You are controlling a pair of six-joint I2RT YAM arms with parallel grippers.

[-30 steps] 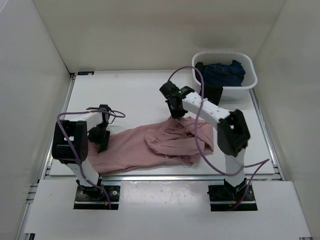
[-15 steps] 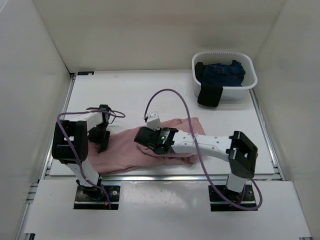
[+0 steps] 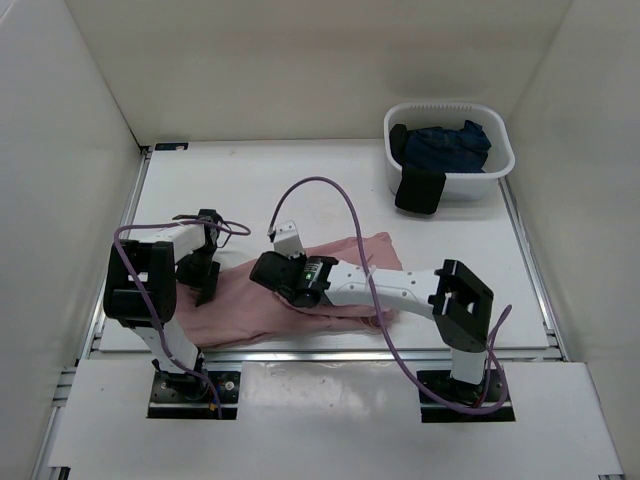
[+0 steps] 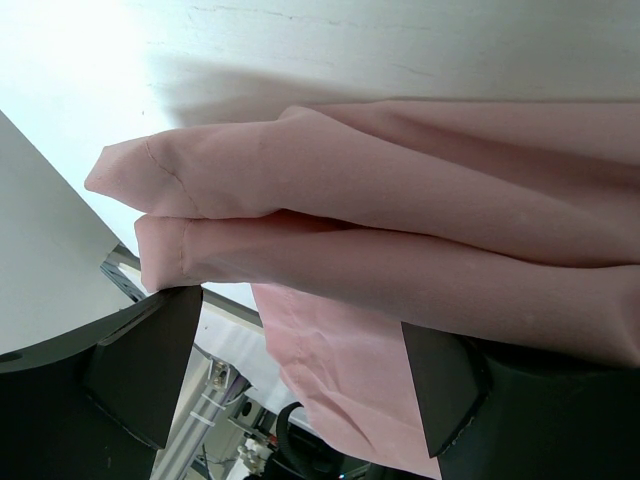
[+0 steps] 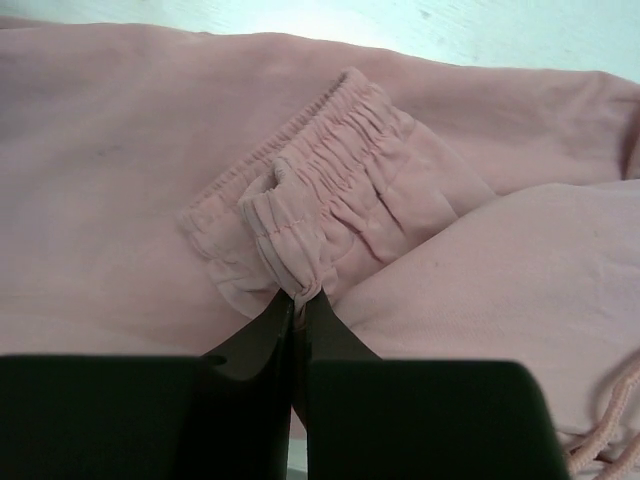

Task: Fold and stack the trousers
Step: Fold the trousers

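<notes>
The dusty-pink trousers (image 3: 235,300) lie along the near part of the table, partly folded over themselves. My right gripper (image 3: 268,272) reaches left across them, low over the fabric. In the right wrist view it (image 5: 300,298) is shut on a pinch of the gathered elastic waistband (image 5: 330,200), and a thin drawstring (image 5: 608,425) shows at the lower right. My left gripper (image 3: 205,285) sits at the left end of the trousers. In the left wrist view its jaws stand wide apart (image 4: 300,330), with the hemmed leg ends (image 4: 400,200) lying across them.
A white basket (image 3: 500,165) stands at the back right, holding a dark navy garment (image 3: 445,145), with a black cloth (image 3: 418,190) hanging over its front rim. White walls close in the table on three sides. A purple cable (image 3: 330,190) loops above the right arm.
My right arm has swung from the far middle of the trousers down and to the left, carrying the waistband over the legs. The left arm has not moved.
</notes>
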